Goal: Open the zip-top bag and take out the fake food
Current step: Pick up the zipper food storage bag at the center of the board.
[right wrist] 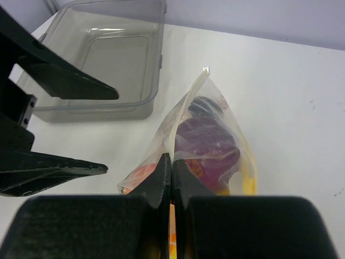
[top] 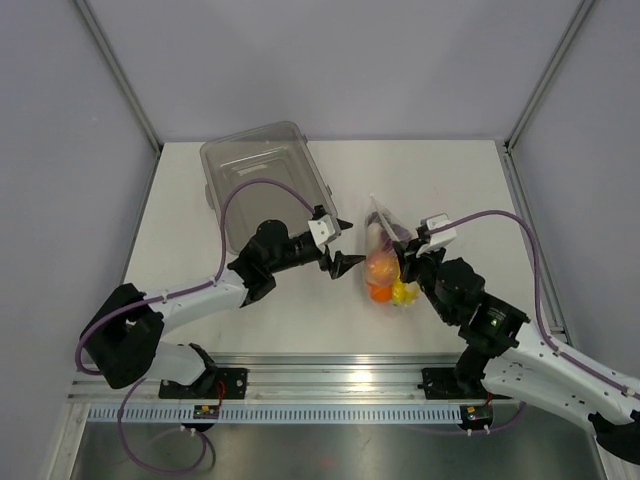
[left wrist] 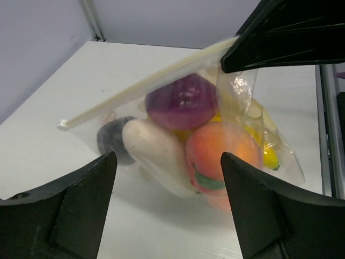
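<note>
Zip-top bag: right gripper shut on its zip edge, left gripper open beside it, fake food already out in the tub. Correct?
No. The fake food is inside the zip-top bag, not out; the tub holds nothing, as the right wrist view shows. The rest stands: right gripper shut on the bag's zip edge, left gripper open beside it.

light: bright, even, diffuse | shadows: faint, soft | glare: sheen on zip-top bag (left wrist: 242, 91) | focus: wrist views slightly soft
</note>
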Robot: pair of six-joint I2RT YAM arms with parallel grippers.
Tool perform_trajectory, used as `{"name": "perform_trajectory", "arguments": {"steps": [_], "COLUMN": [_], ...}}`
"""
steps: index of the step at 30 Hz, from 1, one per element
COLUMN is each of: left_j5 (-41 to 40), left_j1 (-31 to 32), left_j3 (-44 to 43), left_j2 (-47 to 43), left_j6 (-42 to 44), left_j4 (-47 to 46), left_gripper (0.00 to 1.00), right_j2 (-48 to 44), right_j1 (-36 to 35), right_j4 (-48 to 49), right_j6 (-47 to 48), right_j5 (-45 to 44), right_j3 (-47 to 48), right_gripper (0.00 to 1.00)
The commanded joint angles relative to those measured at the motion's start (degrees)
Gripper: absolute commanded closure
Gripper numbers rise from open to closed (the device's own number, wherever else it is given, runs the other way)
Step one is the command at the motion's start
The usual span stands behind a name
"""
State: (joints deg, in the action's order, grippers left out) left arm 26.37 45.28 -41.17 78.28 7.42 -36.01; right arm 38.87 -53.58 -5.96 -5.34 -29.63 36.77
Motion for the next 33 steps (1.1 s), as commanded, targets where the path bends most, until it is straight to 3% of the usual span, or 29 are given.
{"name": "perform_trajectory", "arguments": {"steps": [1,3,6,12,17,33], "left_j5": [-4.39,-5.71,-6.16,-2.73,-5.27,-14.58], "left_j1": [0.25,0.16,0.16,0.42,3.41,11.67], "left_j3": [0.65,1.00,1.44,1.70,1.62,-3.47], "left_j2": [-2.61,-2.61,-2.08,-2.07,-1.91,2.93], "left_j6": [-1.97,-3.20,-5.21,-6.98,-2.77,6.02], "left_j4": [-4.25,-4.51,-6.17,-8.46,-6.89,-0.38], "left_gripper": [0.18,0.18,0.17,0.12,0.07,0.08], "right_j2": [-2.75,-4.24,-5.47,-1.27,3.66,5.34], "right_j1": [-0.47,-0.38,-0.38,-0.38,-0.38,-0.38], "right_j4": [1.47,1.30,1.56,2.62,3.05,5.25], "right_j6": [-1.95,-2.21,-2.30,-2.56,-4.94,-11.18], "right_j5": [-9.04,-10.01,-8.97,-4.91,-5.88,-6.41], "right_j3": [-0.65,-1.09,-1.53,-0.57,1.19,1.63], "right_gripper": [0.98,0.91,1.00,1.00,1.00,1.00]}}
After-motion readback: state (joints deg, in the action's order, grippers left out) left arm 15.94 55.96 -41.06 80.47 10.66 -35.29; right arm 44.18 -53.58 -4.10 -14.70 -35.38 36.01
